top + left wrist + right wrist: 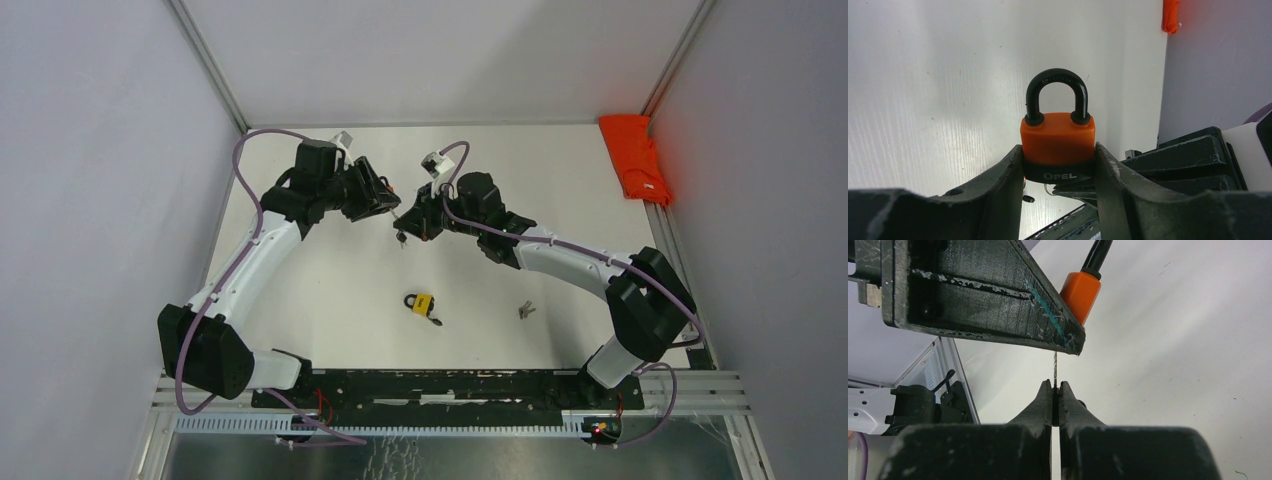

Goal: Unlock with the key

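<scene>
Padlock [1058, 145], orange-bodied with a black shackle [1057, 80], is not yet unlocked: both shackle legs sit down in the body. Lock and key are each in a grip, so the pick-up looks done. What seems left is seating the key, turning it and freeing the shackle. On the left, the left gripper [392, 205] holds the lock well above the table. Its fingers [1008, 175] stand part-way open and press on the two sides of the body's lower half, with the shackle pointing away from the wrist. Moving right, the key [1055, 367] shows edge-on as a thin blade. It runs from the right gripper [1054, 387] up toward the lock's base. A left finger hides its tip, so I cannot tell whether it has entered the keyway. The right gripper's fingers are closed tight on the key. Below on the table lies a yellow padlock [420, 303], loose keys [525, 310] lie further right, and an orange cloth [635, 160] sits in the far right corner.
</scene>
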Tool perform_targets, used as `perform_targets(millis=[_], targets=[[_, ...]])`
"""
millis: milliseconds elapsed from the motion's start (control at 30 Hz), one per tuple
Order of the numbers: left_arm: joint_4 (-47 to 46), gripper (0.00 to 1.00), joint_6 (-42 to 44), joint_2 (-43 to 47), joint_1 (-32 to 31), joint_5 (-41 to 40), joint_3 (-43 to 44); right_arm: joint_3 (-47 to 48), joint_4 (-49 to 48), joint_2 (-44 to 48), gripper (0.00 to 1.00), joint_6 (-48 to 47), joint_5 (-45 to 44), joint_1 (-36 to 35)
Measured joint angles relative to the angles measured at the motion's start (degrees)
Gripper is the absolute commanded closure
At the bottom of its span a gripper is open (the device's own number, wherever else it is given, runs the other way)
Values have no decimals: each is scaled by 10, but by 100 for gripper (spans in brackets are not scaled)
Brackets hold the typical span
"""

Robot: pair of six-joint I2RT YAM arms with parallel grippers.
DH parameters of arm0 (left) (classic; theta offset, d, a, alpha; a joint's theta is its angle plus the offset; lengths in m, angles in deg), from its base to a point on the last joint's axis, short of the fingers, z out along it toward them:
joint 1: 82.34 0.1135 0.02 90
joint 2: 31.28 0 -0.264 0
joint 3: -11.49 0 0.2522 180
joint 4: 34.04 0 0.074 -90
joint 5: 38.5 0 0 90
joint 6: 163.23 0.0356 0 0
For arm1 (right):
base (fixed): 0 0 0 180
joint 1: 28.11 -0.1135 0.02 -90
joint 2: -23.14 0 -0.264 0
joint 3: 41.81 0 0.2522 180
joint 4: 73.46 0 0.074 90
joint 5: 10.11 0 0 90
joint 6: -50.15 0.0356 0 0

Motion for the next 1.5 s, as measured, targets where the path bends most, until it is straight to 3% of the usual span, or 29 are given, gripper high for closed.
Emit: perform_targets(millis=[1500], targets=[[-44, 98, 0, 12, 0, 3, -13, -10, -53, -5, 100, 45, -53, -2]])
